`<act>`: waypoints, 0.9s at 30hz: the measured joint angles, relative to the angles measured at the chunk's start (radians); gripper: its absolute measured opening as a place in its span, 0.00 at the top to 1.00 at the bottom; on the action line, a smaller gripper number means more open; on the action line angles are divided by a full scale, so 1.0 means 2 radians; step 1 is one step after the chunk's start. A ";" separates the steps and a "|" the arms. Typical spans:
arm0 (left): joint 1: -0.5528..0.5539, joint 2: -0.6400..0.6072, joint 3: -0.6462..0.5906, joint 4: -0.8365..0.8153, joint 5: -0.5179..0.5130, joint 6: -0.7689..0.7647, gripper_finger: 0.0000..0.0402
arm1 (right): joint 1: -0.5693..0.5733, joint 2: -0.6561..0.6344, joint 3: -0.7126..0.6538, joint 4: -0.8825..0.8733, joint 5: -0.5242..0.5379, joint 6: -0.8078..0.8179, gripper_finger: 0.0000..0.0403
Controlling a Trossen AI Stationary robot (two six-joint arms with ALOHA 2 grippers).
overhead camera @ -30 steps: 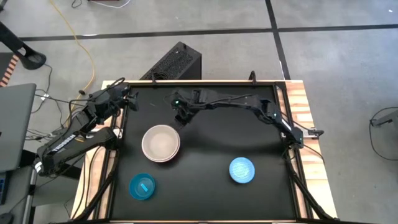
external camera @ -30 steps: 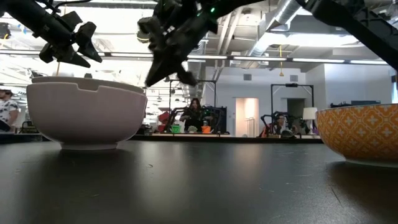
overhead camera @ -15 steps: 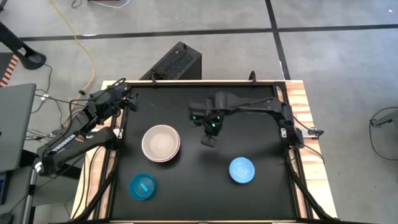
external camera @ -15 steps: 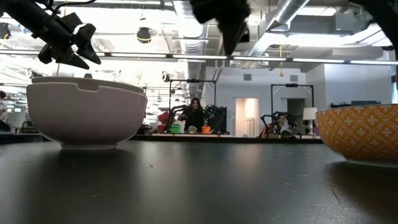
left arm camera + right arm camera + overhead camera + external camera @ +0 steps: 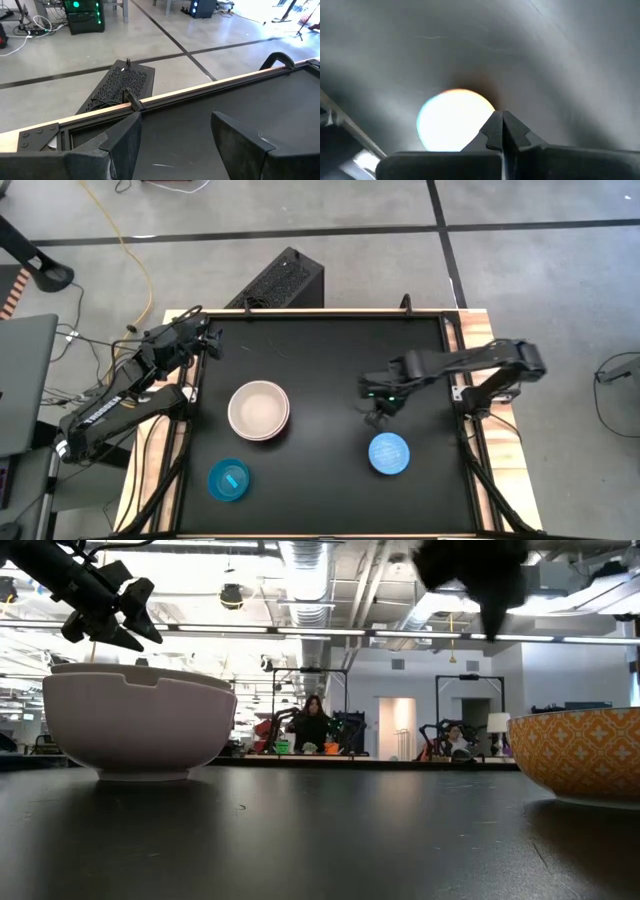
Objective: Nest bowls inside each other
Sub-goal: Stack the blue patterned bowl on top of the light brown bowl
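Note:
A stack of nested bowls [image 5: 258,410], beige inside with a pink and white rim, rests on its base left of the table's middle; the low view shows its pale outer wall [image 5: 140,725]. A sky-blue bowl [image 5: 389,453] stands alone toward the near right; its outside [image 5: 580,755] looks orange with a white pattern. A cyan-teal bowl [image 5: 229,480] sits at the near left. My right gripper [image 5: 378,412] hangs shut, pointing down, just beyond the sky-blue bowl's far side and above it [image 5: 501,125]. My left gripper [image 5: 205,340] waits open at the far left corner [image 5: 172,145].
The black table top [image 5: 330,360] is framed by a wooden rim [image 5: 480,330]. A black perforated box [image 5: 275,280] stands on the floor beyond the far edge. Bare table lies between the stack and the sky-blue bowl.
My right gripper has swept from beyond the stack, at the far middle, toward the table's right and near edges, ending above the sky-blue bowl's far side. It has tipped further downward and closed. The bowls have not moved.

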 joint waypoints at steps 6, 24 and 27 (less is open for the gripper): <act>0.000 0.013 0.000 0.016 0.005 0.000 0.43 | 0.027 -0.085 -0.095 0.001 0.007 0.174 0.95; 0.000 0.155 0.000 0.131 0.091 -0.020 0.43 | 0.125 -0.096 -0.195 0.116 0.034 0.333 0.51; -0.006 0.164 0.000 0.132 0.092 -0.027 0.43 | 0.135 -0.087 -0.215 0.156 0.028 0.320 0.47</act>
